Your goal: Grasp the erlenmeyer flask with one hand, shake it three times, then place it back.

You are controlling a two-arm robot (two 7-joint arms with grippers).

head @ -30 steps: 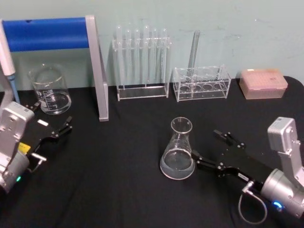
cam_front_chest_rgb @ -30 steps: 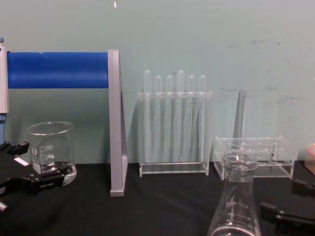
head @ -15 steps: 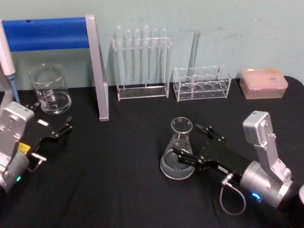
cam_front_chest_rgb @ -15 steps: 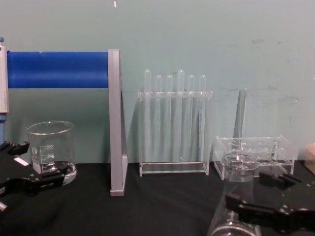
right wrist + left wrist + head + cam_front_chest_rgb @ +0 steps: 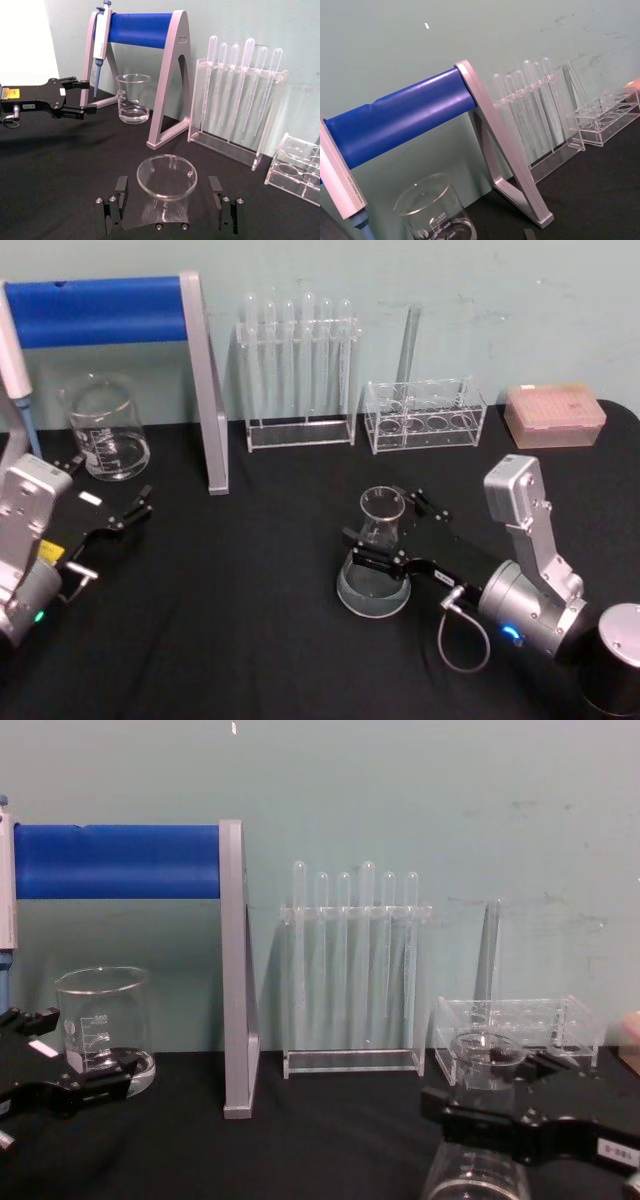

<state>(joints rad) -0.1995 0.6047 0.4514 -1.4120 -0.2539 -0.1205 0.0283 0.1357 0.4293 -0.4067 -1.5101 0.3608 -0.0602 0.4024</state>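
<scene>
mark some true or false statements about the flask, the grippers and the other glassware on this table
1. The flask stands upright on the black table. True.
2. The right gripper is holding the flask in the air. False: the flask's base rests on the table, and the gripper's open jaws stand on either side of the neck without touching it.
3. The left gripper sits open near the beaker, far from the flask. True.
4. The beaker stands to the right of the flask. False: it is at the far left, by the blue stand.
</scene>
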